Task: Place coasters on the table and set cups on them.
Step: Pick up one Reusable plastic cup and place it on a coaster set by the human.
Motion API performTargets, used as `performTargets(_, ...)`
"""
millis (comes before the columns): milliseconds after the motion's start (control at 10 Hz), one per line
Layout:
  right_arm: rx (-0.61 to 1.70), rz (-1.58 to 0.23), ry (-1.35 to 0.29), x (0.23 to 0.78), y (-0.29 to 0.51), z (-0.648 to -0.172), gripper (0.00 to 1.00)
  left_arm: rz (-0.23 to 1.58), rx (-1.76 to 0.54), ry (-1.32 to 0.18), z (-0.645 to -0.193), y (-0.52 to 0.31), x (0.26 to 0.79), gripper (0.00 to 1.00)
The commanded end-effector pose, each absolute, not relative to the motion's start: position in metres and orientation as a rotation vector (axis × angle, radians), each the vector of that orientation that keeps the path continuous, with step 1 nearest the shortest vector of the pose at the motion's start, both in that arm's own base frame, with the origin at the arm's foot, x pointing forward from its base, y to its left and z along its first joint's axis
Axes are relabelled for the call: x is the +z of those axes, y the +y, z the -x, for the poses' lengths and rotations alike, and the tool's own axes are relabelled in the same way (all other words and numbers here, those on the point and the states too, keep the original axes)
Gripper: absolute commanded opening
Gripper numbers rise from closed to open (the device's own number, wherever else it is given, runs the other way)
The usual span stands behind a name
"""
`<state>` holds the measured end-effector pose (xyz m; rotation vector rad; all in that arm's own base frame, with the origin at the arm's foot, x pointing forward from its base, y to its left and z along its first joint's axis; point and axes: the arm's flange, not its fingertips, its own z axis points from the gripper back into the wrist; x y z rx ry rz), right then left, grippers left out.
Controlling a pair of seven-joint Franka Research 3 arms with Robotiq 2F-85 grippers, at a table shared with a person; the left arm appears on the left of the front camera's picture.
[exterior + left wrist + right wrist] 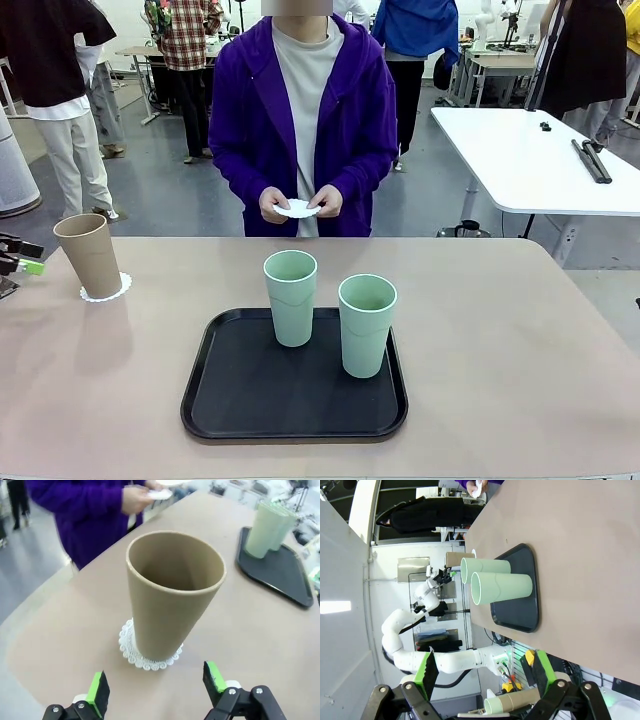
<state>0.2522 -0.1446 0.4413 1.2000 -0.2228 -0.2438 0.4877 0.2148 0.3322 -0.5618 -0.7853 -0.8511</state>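
A tall, tapered tan-brown cup with a matte finish stands upright on a round white paper coaster with a lacy scalloped edge, near the left end of the plain beige counter. The left arm's fingers, black with green pads, are spread wide and hold nothing. The cup stands just ahead of them, in line with the gap and apart from both pads. 2 pale mint-green cups of the same handleless shape stand side by side on a black rounded-corner tray at the middle of the counter. At the far side, a person in a purple hooded jacket holds another white coaster at waist height between both hands. The right arm's fingers are likewise parted and empty, well apart from the tray and the cups.
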Motion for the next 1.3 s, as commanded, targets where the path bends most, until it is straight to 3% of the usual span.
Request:
performTargets(0, -0.240, -1.221, -0.234, 0.442, -0.145, -0.254, 1.00, 0.492, -0.759, -0.624, -0.444, 0.176, 0.388, 1.00)
performTargets(500, -0.240, -1.221, -0.234, 0.442, -0.145, -0.254, 1.00, 0.348, -0.669, -0.438, -0.391, 0.114, 0.481, 1.00)
performTargets(900, -0.240, -1.221, -0.234, 0.442, -0.145, -0.254, 1.00, 0.131, -0.641, -0.311, -0.367, 0.051, 0.510, 1.00)
performTargets(1200, -0.240, -1.221, -0.234, 0.442, -0.145, -0.254, 1.00, 0.085, -0.650, -0.297, -0.359, 0.038, 0.512, 1.00)
